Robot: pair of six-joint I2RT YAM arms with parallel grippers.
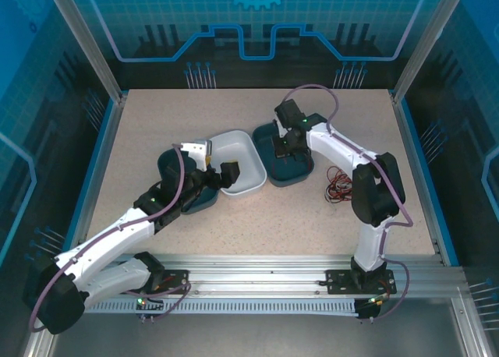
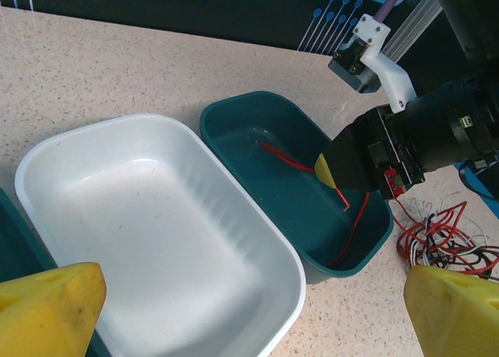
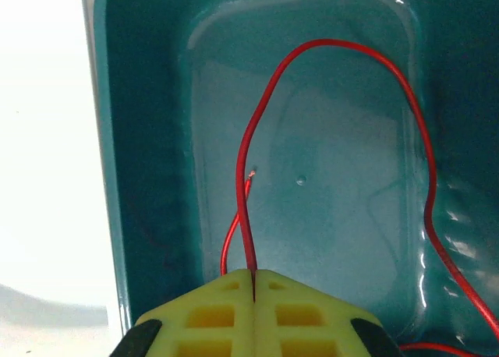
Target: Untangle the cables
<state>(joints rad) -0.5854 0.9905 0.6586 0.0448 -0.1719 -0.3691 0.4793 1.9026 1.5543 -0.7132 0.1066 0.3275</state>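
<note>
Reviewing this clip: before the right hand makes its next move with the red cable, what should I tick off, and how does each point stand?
1. Right hand shut on the red cable: ok.
2. Red cable's loop lies inside the teal bin: ok.
3. Red cable free of the tangle on the table: cannot tell, one run leaves the wrist view.
4. Left hand open, holding nothing, near the white bin: ok.
5. All cables separated: not ok, the tangle is a knot of red, black and whitish wires.
</note>
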